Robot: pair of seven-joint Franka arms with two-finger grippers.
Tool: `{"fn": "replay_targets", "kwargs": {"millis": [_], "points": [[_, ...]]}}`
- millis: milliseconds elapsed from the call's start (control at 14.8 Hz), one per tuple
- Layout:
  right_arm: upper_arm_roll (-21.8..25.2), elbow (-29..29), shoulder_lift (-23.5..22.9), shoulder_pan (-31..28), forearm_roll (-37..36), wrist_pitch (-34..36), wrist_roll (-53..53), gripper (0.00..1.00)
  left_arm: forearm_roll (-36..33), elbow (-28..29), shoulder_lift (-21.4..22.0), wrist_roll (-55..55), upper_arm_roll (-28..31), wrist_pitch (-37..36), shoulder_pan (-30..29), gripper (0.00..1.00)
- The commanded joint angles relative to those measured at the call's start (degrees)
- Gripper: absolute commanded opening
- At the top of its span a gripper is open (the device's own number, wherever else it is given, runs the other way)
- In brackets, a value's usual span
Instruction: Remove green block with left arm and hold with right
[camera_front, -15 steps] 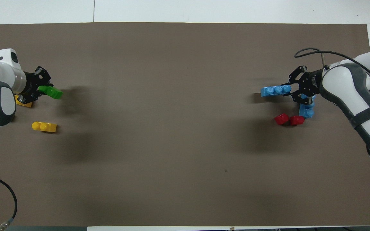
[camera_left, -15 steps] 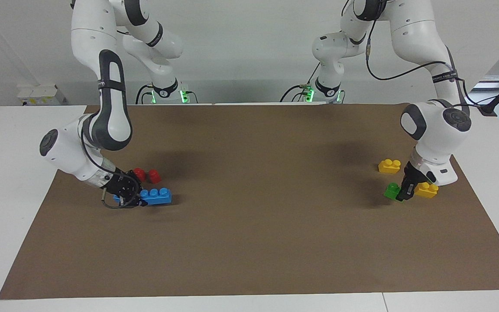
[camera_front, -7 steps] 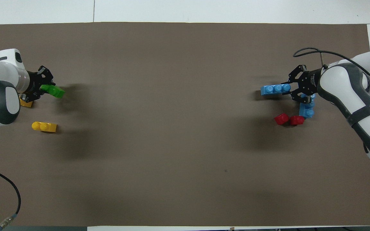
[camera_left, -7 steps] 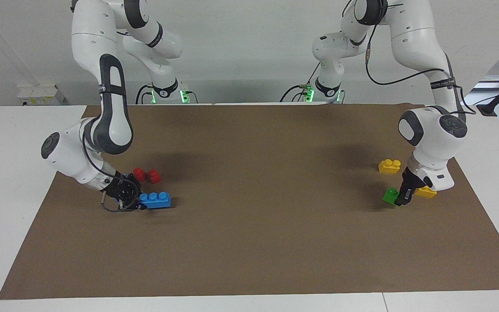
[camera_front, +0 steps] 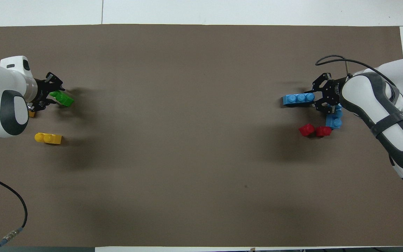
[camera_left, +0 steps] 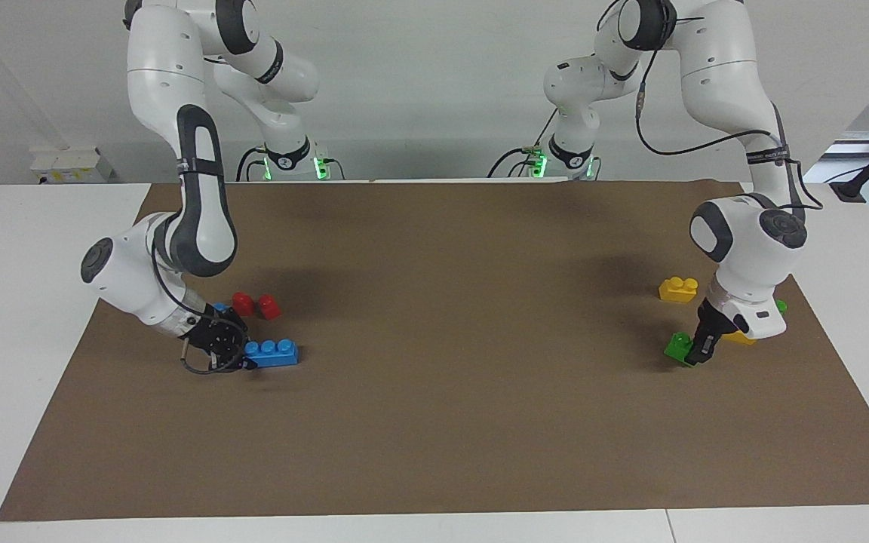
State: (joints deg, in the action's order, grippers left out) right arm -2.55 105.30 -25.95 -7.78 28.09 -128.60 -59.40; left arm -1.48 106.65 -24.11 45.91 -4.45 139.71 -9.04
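Left jaws at green block (camera_left: 677, 345), right jaws releasing blue brick (camera_left: 271, 352)

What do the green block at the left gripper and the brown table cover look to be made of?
Green block: likely hard moulded plastic, going by its saturated colour, crisp edges and round studs; slightly glossy. It sits at the left gripper. Table cover: probably matte paper or thin card, flat brown with no sheen and a straight cut edge; could be fabric.

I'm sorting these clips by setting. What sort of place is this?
Most likely a robotics lab bench: two white jointed robot arms bolted at a white table, a brown paper mat laid over it, and small plastic toy bricks, such as a yellow two-stud brick, set out for handling.
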Motion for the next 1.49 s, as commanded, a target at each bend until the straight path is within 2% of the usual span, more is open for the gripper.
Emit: {"fn": "replay_targets", "kwargs": {"millis": [0,270,608,810,1148,1283,1418], "points": [[-0.5,0.5,0.6,-0.7,0.7,-0.3,1.3,0.96,0.8,-0.5,-0.3,-1.9,-0.5,0.6,-0.8,1.0],[-0.4,-0.1,3.5,-0.9,0.7,4.0,0.0,0.97,0.8,-0.6,1.4,-1.8,-0.5,-0.5,-0.8,1.0],[-0.3,-0.1,9.0,-0.7,-0.5,8.4,-0.3,1.0,0.7,-1.3,5.7,-1.8,-0.5,-6.0,-0.5,1.0],[-0.3,-0.1,13.1,0.2,-7.0,10.7,0.9,1.0,0.2,-1.6,8.3,-1.8,-0.8,-9.4,0.1,1.0],[-0.3,-3.4,17.8,0.1,-14.7,20.3,15.9,1.0,0.0,-3.5,12.3,-3.5,-1.0,-17.3,2.1,1.0],[-1.0,-5.4,19.6,0.4,-20.2,24.5,22.7,1.0,0.0,-3.6,14.4,-7.7,-1.0,-20.0,2.3,1.0],[-1.2,-5.5,22.2,0.7,-22.1,26.7,28.5,1.0,0.0,-3.6,17.0,-11.9,-1.1,-23.2,2.7,1.0]]}}
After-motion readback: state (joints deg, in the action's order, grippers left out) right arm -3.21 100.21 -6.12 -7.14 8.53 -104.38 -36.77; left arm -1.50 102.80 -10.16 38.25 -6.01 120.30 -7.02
